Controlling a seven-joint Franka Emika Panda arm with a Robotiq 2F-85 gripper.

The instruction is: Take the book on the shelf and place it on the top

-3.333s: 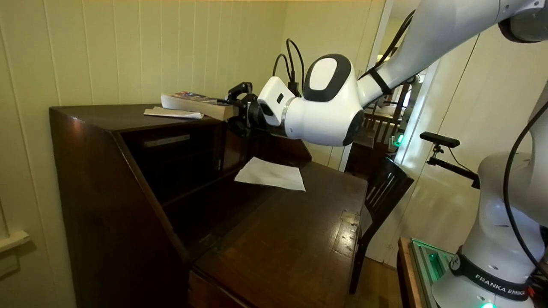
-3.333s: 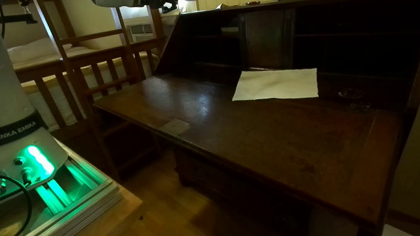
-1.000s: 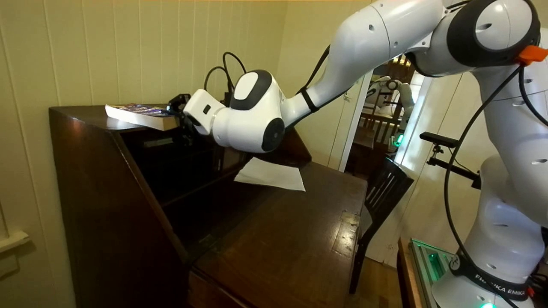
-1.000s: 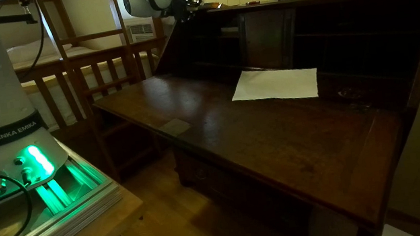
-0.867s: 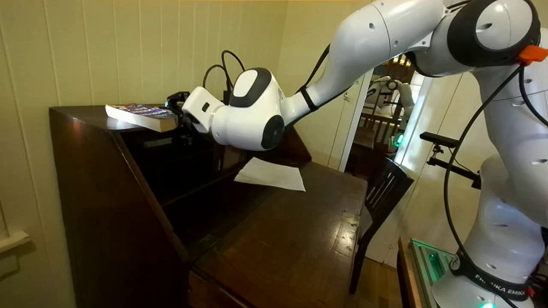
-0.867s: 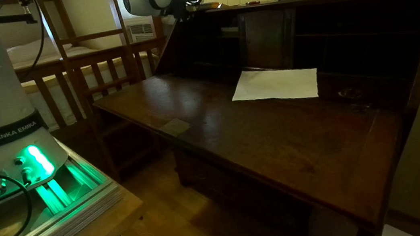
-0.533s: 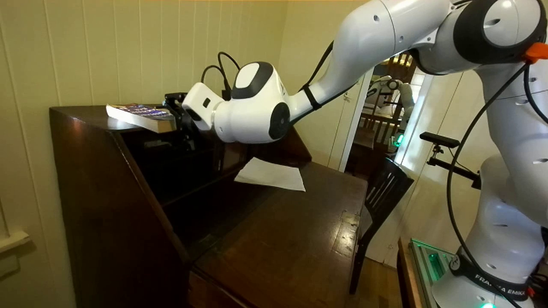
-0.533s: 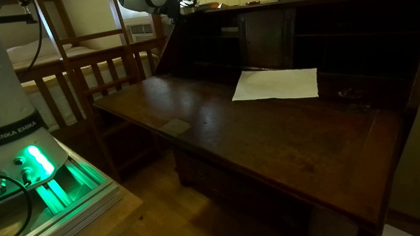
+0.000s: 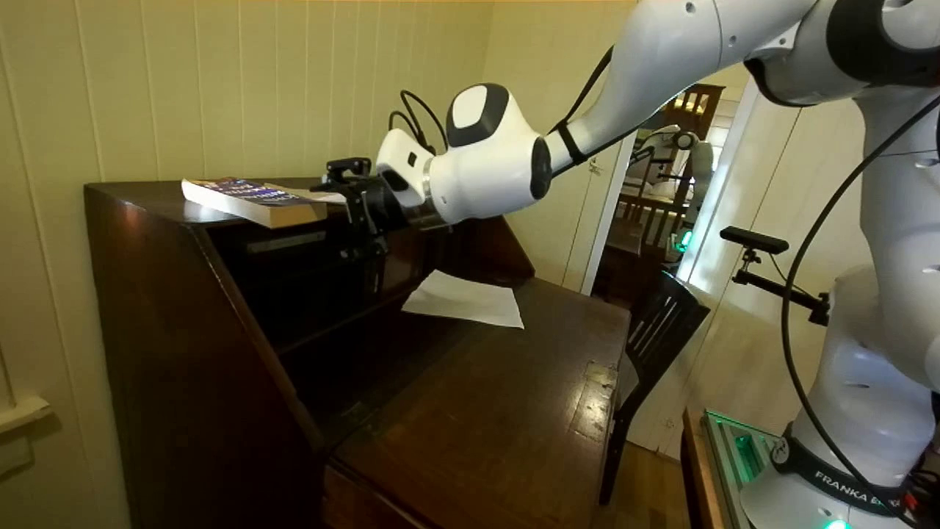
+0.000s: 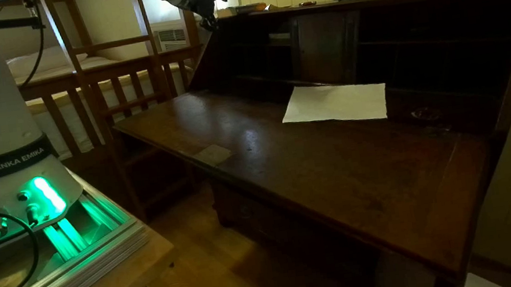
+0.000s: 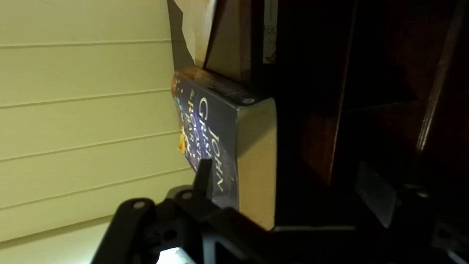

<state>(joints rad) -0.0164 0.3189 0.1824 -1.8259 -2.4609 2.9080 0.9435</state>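
Book (image 9: 253, 202), at left in an exterior view, lies flat on the top (image 9: 143, 193), its long axis running toward me. At right, my gripper (image 9: 335, 219) stands wide and empty, just off the book's short end, so I judge the coming move to be a retreat up and back.

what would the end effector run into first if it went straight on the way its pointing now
Most likely the book, whose pale page edges show ahead of the end effector. Depth is unclear, so its near end might slide between the open jaws before anything touches.
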